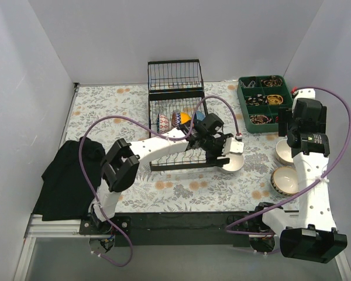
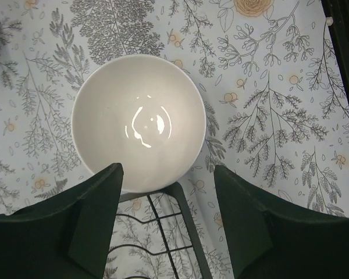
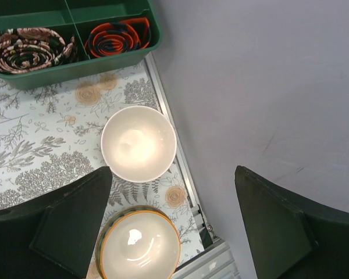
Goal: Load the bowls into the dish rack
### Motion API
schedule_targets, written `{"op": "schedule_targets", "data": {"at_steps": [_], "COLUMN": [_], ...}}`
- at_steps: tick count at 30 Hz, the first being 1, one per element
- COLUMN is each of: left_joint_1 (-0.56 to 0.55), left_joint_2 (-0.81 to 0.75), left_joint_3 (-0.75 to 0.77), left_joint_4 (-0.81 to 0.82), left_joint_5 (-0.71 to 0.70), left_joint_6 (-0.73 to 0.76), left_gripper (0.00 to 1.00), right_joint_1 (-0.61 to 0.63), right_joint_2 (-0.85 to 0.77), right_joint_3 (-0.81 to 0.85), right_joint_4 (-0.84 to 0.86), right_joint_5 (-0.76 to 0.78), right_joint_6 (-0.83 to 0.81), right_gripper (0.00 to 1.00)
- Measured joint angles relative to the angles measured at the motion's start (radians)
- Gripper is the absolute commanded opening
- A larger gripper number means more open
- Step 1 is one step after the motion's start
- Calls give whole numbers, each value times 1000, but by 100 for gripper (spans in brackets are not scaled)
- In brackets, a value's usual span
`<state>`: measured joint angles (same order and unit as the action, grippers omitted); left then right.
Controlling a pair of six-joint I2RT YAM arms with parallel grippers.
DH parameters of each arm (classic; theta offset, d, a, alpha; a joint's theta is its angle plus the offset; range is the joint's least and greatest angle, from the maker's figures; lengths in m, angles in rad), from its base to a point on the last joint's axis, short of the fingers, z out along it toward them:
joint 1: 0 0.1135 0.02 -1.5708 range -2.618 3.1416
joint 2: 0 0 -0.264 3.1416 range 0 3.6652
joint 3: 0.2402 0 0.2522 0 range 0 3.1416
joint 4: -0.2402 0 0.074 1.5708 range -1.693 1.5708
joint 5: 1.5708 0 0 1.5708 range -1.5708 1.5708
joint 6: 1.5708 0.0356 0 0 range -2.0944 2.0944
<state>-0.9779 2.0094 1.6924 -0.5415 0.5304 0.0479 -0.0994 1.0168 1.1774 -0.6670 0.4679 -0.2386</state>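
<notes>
The black wire dish rack (image 1: 178, 161) stands mid-table and holds several bowls upright in its middle row: striped (image 1: 162, 123), red-patterned (image 1: 177, 119), yellow-orange (image 1: 187, 117) and blue (image 1: 199, 115). My left gripper (image 1: 225, 146) is open and empty above the rack's near right corner (image 2: 189, 232), just short of a plain white bowl (image 1: 234, 163) on the table; in the left wrist view (image 2: 138, 122) the bowl lies just ahead of the fingers. My right gripper (image 1: 289, 134) is open and empty above a cream bowl (image 3: 138, 143) and an orange-rimmed bowl (image 3: 141, 244).
A green compartment tray (image 1: 263, 102) with coiled items sits at the back right, also in the right wrist view (image 3: 70, 67). A black cloth (image 1: 67, 175) lies at the left edge. The right wall (image 3: 267, 87) and the table's metal edge are close beside the two right bowls.
</notes>
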Motion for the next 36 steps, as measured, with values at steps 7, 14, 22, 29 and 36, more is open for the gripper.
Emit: {"op": "schedule_targets", "data": {"at_steps": [7, 14, 22, 29, 36], "left_joint_1": [-43, -66, -109, -120, -120], "left_joint_2": [93, 159, 178, 179, 273], "left_joint_3": [39, 67, 72, 81, 251], "left_joint_4": [9, 11, -1, -8, -55], "left_joint_5": [-35, -71, -79, -78, -68], "left_joint_6": [-29, -42, -59, -63, -78], "left_gripper": [61, 50, 21, 0, 0], "right_joint_1": [-1, -1, -1, -1, -1], "right_joint_2": [16, 21, 30, 30, 45], "right_joint_3": [-10, -11, -18, -18, 18], "right_joint_4": [-44, -46, -46, -46, -77], "right_joint_5": [-23, -58, -84, -84, -81], "right_joint_6": [4, 10, 26, 27, 28], "right_gripper": [95, 94, 94, 94, 94]}}
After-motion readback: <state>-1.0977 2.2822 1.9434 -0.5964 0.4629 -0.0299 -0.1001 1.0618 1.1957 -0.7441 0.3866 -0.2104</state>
